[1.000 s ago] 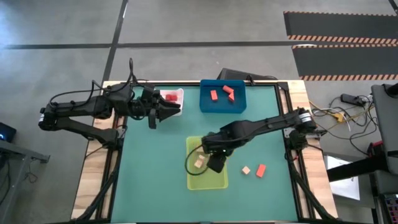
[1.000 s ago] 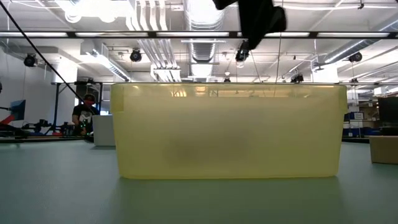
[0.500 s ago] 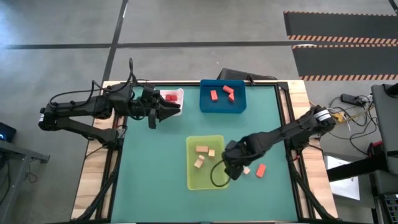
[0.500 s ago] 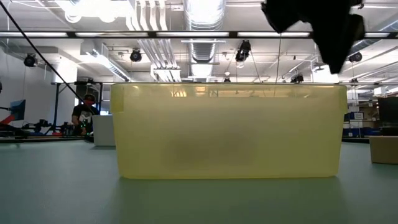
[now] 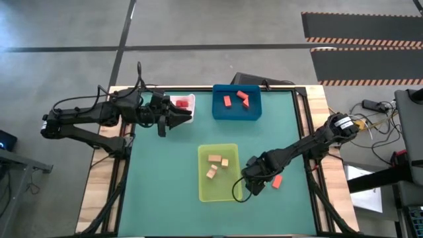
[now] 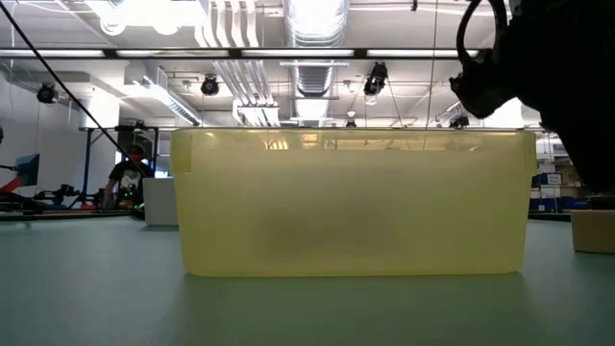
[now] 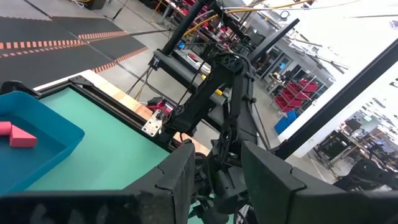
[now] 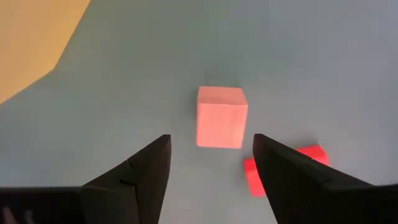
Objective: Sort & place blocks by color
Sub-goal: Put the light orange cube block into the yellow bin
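Right end effector (image 5: 254, 184) now off bin (image 5: 231, 194) (three blocks (image 5: 215, 159))

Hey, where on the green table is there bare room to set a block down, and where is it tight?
Bare mat lies between the yellow-green bin and the table's left edge, and between that bin and the blue bin. It is crowded right of the yellow-green bin: the open right gripper hovers over a tan cube beside a coral block.

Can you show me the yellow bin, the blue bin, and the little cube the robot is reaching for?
yellow bin (image 5: 203, 191): high view, bare floor.
blue bin (image 5: 218, 110): high view, bare floor near a corner.
cube (image 8: 221, 116): right wrist view, its top face.
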`<state>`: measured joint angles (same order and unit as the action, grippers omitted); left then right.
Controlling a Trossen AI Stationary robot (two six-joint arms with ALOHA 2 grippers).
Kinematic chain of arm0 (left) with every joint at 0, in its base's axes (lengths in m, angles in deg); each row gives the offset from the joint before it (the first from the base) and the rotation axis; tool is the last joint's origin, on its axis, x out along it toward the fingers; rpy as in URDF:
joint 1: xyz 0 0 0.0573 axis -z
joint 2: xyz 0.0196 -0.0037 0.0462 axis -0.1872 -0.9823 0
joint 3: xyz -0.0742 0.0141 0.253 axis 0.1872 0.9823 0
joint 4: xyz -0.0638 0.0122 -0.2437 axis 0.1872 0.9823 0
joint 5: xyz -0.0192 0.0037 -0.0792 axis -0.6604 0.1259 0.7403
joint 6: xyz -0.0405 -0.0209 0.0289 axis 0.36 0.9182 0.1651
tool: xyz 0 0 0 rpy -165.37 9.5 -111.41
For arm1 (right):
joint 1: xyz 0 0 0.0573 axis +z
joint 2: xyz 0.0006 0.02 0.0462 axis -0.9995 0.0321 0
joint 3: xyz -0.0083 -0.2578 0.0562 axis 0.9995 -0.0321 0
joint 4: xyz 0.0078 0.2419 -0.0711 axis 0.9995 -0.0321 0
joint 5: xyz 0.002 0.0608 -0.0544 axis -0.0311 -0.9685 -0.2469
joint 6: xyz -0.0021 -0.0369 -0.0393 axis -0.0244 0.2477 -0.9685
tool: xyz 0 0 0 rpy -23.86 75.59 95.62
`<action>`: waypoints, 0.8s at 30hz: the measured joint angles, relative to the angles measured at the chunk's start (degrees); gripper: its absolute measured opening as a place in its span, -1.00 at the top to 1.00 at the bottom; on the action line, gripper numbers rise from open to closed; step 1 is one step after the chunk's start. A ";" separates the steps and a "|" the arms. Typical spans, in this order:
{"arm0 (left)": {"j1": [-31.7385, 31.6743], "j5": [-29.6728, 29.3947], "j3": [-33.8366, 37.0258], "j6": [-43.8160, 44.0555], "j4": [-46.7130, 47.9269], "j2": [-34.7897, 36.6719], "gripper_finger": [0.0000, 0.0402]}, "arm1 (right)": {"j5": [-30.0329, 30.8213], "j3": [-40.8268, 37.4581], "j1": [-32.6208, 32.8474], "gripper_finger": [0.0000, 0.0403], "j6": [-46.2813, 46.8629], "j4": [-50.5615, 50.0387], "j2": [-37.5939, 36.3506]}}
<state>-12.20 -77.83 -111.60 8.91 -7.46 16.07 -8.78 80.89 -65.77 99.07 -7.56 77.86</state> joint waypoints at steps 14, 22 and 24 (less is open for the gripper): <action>0.00 0.00 0.02 0.00 0.00 0.00 0.42 | 0.15 -6.44 0.11 -0.07 2.05 7.01 0.02; 0.00 -0.63 0.02 0.00 0.00 0.00 0.42 | 0.54 -9.20 0.11 0.08 1.21 11.01 0.02; 0.00 -1.17 0.02 -0.01 0.02 0.00 0.42 | 0.54 -9.77 0.11 0.15 1.26 11.44 0.02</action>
<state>-12.20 -79.00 -111.57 8.89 -7.44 16.07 -8.23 71.12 -65.66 100.33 3.88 77.89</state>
